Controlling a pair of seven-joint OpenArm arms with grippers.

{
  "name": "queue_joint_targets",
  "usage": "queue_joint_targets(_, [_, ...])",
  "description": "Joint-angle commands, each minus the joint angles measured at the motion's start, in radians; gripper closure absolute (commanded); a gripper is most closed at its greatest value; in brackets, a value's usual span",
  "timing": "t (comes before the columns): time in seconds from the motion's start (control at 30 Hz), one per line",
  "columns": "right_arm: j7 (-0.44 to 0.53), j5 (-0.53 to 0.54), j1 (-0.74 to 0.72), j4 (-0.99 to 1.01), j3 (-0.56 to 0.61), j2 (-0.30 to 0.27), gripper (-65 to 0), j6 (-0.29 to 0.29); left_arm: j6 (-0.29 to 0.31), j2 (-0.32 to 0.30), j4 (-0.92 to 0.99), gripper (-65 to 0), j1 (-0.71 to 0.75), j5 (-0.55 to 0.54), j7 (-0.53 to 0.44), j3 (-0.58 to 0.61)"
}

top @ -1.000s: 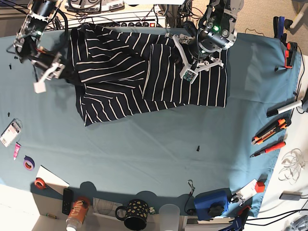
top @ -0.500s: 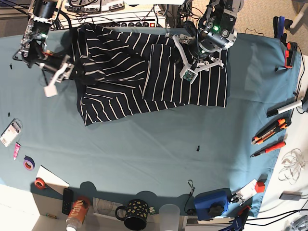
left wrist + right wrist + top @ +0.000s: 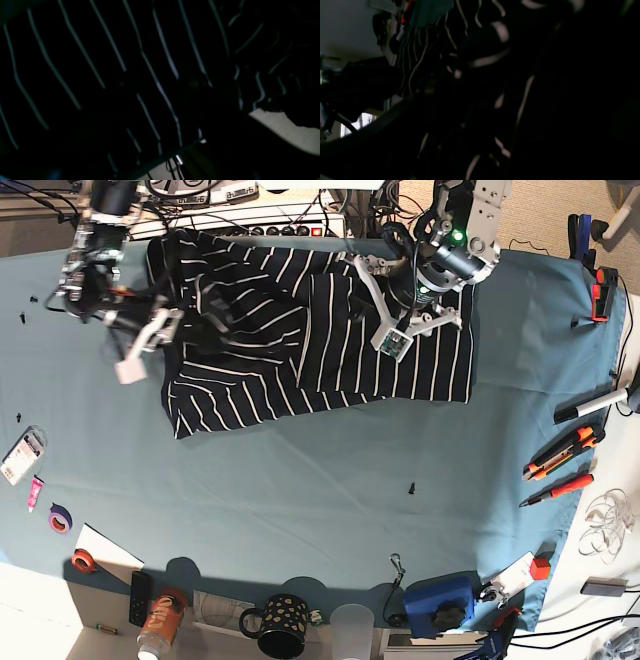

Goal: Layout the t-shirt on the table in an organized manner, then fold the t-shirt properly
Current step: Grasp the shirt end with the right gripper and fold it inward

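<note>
The table point(image 3: 300, 480) carries the t-shirt point(image 3: 300, 340), rumpled, at its far side. Right end effector point(image 3: 150, 345) sits at the shirt's left edge, left end effector point(image 3: 400, 330) over its right half; both partly open.

We see the dark navy white-striped fabric t-shirt point(image 3: 300, 330) bunched at the far edge of the wide teal-cloth table point(image 3: 300, 490), folds overlapping, hem toward us. Left gripper point(image 3: 398, 320) sits over the shirt's right half, black fingers partly open. Right gripper point(image 3: 150, 345) is at the shirt's left edge, black fingers sticking out over the cloth; its jaws are partly open. Black polka-dot mug point(image 3: 282, 625) near the front edge.
</note>
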State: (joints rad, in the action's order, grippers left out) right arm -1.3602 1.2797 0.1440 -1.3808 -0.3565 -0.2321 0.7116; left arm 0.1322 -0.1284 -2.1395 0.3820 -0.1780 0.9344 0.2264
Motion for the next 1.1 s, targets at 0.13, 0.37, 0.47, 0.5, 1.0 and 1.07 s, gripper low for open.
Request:
queue_joint_targets(0.13, [-0.036,-0.024,0.005,0.001,0.012,0.022,-38.1,-0.014,0.008,0.001,-0.044,-27.7,-0.002,-0.010,-0.015,0.000])
queue_joint_targets(0.37, [-0.036,-0.051,0.005,0.001,0.011,0.021,-2.8,-0.014,0.008,0.001,-0.140,-27.7,0.000,-0.011,-0.015,0.000])
queue_joint_targets(0.47, [-0.036,-0.139,0.003,-0.006,0.003,0.019,0.0,-0.014,0.008,0.001,-0.195,-27.7,0.000,-0.011,-0.015,0.000])
queue_joint_targets(0.5, [-0.036,-0.186,0.002,-0.017,-0.003,0.018,0.0,-0.014,0.007,0.000,-0.212,-27.7,0.001,-0.010,-0.014,0.000])
queue_joint_targets(1.0, [0.118,-0.636,-0.050,-0.204,-0.412,-0.166,0.0,-0.014,0.006,0.000,-0.217,-27.7,0.089,-0.010,-0.007,0.000])
queue_joint_targets(1.07, [0.119,-0.656,-0.049,-0.204,-0.426,-0.197,0.0,-0.017,-0.012,0.000,-0.217,-27.6,0.089,-0.010,-0.007,0.000])
